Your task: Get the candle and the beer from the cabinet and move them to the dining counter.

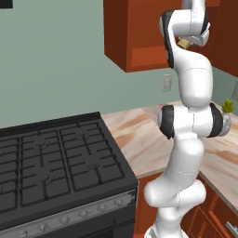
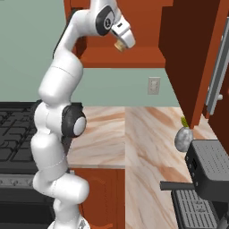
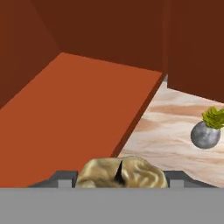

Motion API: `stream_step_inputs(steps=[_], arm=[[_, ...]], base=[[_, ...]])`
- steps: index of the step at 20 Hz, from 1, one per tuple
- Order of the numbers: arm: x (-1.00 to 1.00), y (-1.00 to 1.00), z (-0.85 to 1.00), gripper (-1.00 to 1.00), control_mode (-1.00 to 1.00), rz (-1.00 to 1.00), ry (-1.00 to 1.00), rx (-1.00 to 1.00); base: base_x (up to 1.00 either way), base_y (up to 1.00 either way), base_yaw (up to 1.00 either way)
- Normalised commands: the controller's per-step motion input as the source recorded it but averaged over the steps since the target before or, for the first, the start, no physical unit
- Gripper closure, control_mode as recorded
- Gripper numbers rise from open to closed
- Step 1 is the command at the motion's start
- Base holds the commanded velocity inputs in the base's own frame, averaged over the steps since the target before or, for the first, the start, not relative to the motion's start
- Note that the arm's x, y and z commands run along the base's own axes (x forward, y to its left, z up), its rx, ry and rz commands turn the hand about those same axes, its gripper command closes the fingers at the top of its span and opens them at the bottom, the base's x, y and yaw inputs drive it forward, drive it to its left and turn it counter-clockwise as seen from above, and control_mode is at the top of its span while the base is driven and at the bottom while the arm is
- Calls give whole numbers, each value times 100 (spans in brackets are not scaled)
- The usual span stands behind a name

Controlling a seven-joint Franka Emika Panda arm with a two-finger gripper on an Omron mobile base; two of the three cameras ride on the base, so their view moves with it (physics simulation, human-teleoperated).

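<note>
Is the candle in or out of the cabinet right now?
Out. The candle sits between the jaws of the gripper, just in front of the cabinet shelf edge, above the counter.

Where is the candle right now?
The candle sits between the jaws, up by the cabinet; in the right base view it shows tan at the hand's tip, above the counter.
</note>
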Motion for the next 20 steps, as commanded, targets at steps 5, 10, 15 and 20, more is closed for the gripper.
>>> stream_step_inputs(steps=[5,10,15,20], arm=[[-91,40,-62,100,-100,1,-40,-2],[-80,38,-46,100,-100,2,-36,-1],[-58,22,5,100,-100,2,3,0],[-65,32,15,100,-100,0,13,-1]], base=[[0,0,0],[0,0,0],[0,0,0],[0,0,0]])
